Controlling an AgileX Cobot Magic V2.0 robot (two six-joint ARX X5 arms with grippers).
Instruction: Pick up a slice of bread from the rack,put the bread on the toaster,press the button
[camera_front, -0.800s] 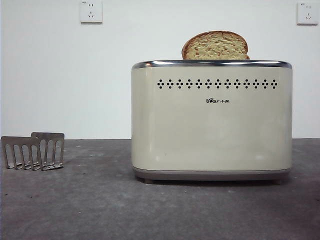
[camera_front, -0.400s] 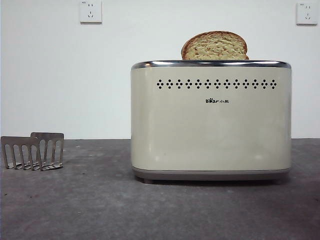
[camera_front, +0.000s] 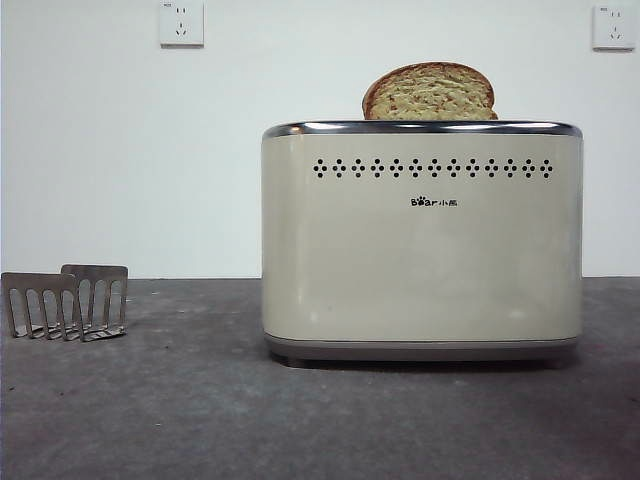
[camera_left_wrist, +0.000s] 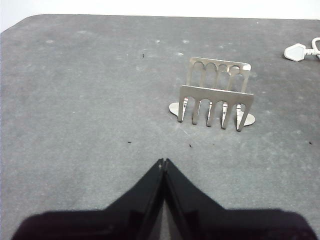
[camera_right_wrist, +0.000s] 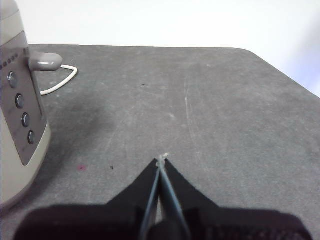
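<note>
While my left gripper (camera_left_wrist: 164, 162) hangs with its jaws pressed together over the grey table (camera_left_wrist: 80, 100), the rack (camera_left_wrist: 216, 100) stands bare just beyond its tips. My right gripper (camera_right_wrist: 161, 161) is likewise closed on nothing, above open tabletop beside the toaster (camera_right_wrist: 17, 125), whose grey lever and four round buttons face it. Farther off, in the front view, the slice of bread (camera_front: 430, 92) stands upright in the toaster's top, rounded crust showing above the chrome rim.
</note>
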